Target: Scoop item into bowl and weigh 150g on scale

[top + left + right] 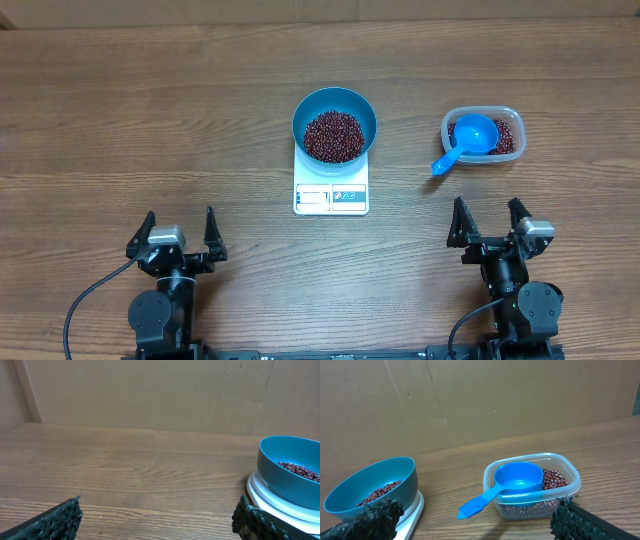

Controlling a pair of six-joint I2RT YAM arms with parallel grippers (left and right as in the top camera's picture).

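table [150,120]: wood-grain surface, brown, matt, faint streaks along the grain
bowl [334,98]: smooth blue plastic, soft sheen
scale [331,198]: smooth white plastic, flat top
beans [334,136]: dark red-brown, smooth skins, slightly shiny
tub [575,485]: clear plastic, glossy
scoop [517,480]: bright blue plastic, glossy
fingers [55,522]: black, coarse, knobbly face, matt
back wall [150,395]: brown cardboard, matt, creased
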